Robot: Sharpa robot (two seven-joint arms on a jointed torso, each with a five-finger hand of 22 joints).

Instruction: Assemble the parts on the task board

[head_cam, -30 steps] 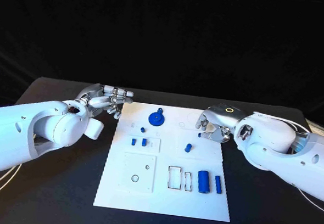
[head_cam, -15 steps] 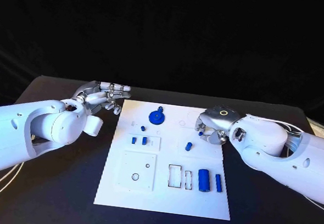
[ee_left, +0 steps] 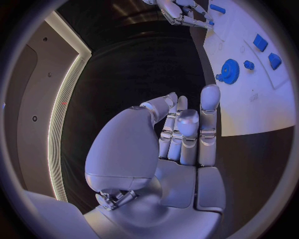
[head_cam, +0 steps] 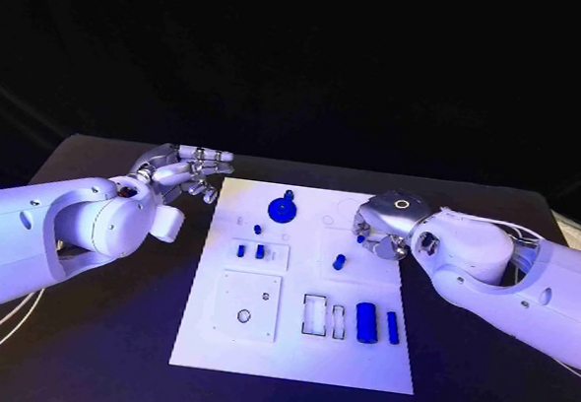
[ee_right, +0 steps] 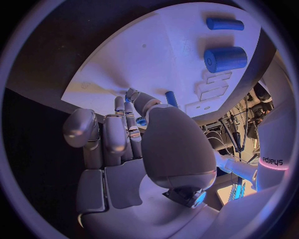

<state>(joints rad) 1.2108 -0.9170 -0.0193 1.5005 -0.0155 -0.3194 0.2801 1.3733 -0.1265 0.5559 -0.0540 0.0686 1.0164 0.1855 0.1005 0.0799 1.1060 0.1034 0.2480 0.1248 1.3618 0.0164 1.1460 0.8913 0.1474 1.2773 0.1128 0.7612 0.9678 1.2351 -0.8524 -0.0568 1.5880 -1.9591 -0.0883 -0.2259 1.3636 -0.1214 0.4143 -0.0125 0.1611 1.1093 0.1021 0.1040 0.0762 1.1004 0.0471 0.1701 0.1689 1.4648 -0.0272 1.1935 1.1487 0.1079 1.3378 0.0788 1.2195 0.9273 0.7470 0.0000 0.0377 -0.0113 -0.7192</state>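
Since a second ago right robot hand (head_cam: 385, 225) has edged inward over the task board (head_cam: 293, 355), fingers curled on a small blue part (ee_right: 142, 121), hold uncertain; left robot hand (head_cam: 184, 170) waits empty, fingers apart, over the bench; next: closing the fingers on the part.

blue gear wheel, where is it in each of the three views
Head view: the blue gear wheel lies near the task board's far edge, between the two hands.
Left wrist view: the gear sits beyond the fingertips on the board.
Right wrist view: I cannot find it.
Shared landmark: the white task board.
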